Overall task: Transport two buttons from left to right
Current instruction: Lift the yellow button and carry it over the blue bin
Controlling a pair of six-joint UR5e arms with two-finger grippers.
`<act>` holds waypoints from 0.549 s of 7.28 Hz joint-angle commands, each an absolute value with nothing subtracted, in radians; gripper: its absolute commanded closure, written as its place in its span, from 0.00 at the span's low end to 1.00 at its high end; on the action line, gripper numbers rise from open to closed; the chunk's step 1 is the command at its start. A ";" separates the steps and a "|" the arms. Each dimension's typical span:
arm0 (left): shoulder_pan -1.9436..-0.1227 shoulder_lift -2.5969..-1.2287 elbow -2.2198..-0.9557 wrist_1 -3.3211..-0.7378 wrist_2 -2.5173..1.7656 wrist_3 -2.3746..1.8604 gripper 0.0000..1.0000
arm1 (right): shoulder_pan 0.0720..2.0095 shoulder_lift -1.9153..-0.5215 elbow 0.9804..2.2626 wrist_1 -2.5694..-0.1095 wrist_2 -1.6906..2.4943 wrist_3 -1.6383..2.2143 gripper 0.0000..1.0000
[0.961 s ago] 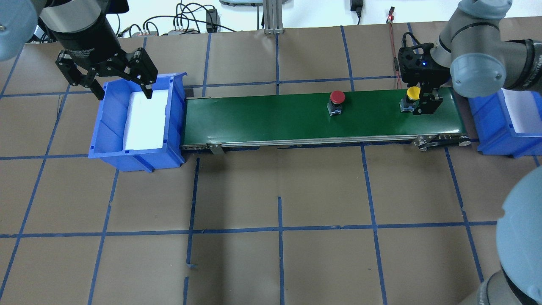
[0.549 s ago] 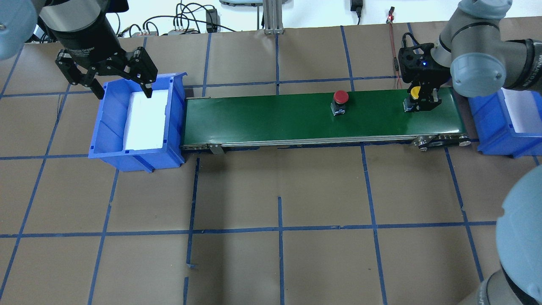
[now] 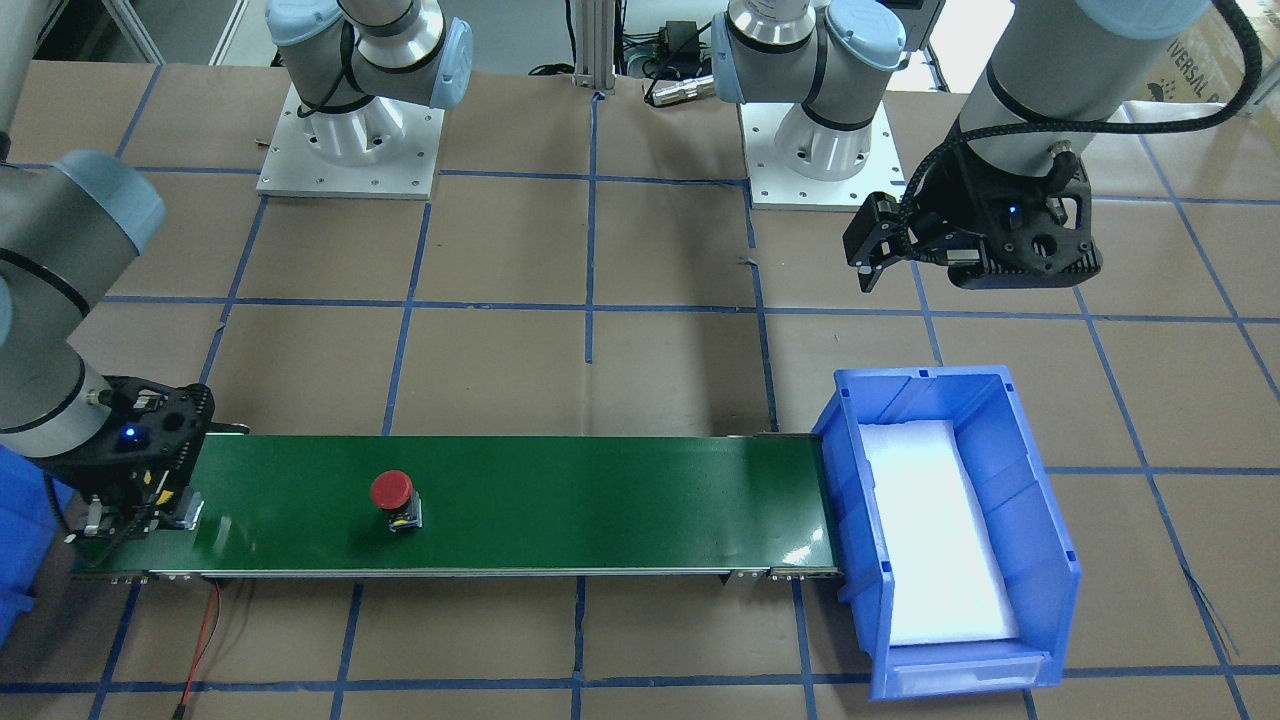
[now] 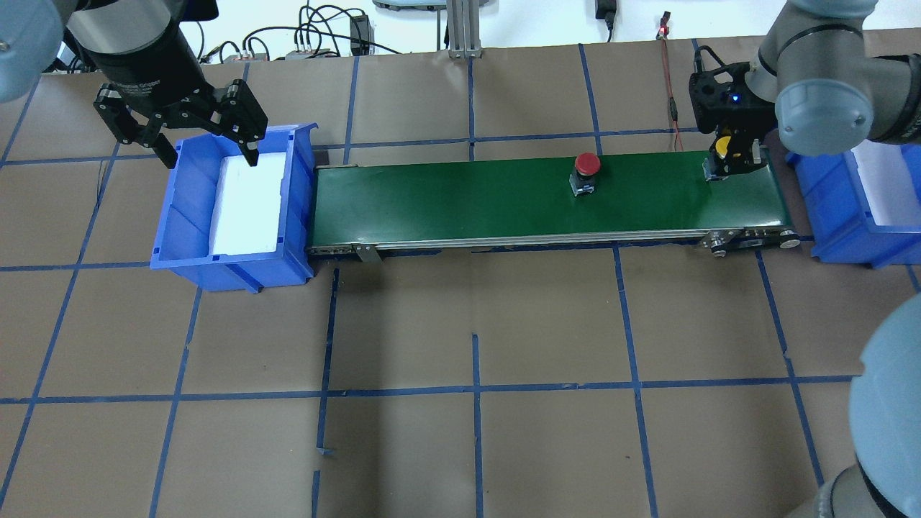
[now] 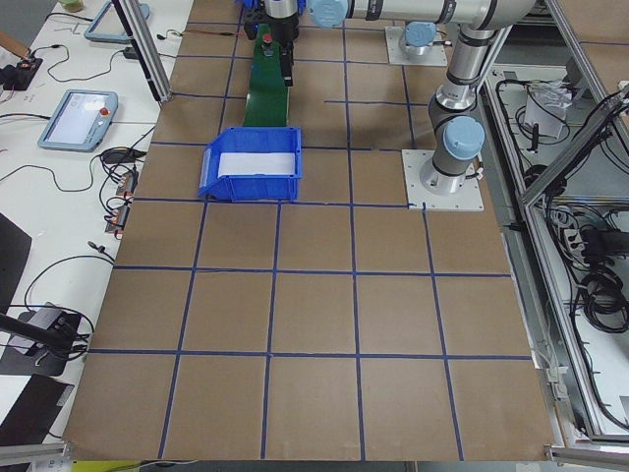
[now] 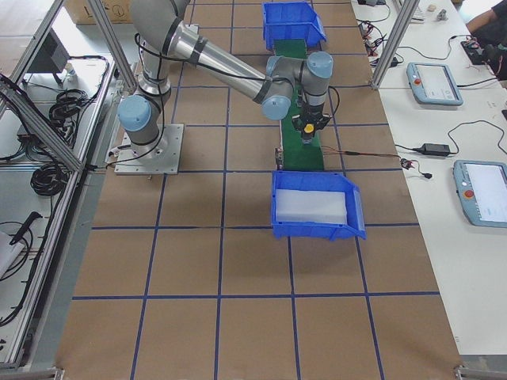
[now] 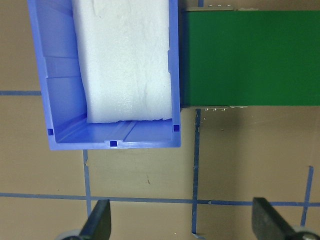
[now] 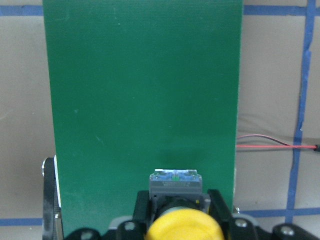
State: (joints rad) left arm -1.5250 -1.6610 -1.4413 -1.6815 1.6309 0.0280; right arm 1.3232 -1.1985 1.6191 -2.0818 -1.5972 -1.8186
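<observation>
The yellow button is clamped between the fingers of my right gripper, over the right end of the green conveyor belt. The right wrist view shows its yellow cap and grey base between the closed fingers of that gripper, with the belt below. The red button stands upright on the belt right of its middle; it also shows in the front-facing view. My left gripper is open and empty above the far rim of the left blue bin.
The left bin holds a white foam pad and butts against the belt's left end. A second blue bin with white foam stands just past the belt's right end. Cables lie at the table's far edge.
My right gripper closed on the yellow button and shifted right and toward the far side with it. The red button rode rightward along the belt. The left arm stayed still.
</observation>
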 commanded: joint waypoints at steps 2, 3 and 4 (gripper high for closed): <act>-1.526 -1.660 -1.443 -1.680 1.631 0.028 0.00 | 1.165 -1.203 1.474 -2.057 -1.599 -1.908 0.91; -1.526 -1.660 -1.445 -1.680 1.631 0.028 0.00 | 1.097 -1.192 1.453 -2.056 -1.576 -2.008 0.92; -1.526 -1.660 -1.445 -1.680 1.629 0.028 0.00 | 1.024 -1.177 1.445 -2.057 -1.510 -2.108 0.92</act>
State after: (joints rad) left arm -1.5263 -1.6599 -1.4445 -1.6798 1.6302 0.0277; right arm 1.1158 -1.1923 1.4660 -2.0581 -1.5686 -1.9915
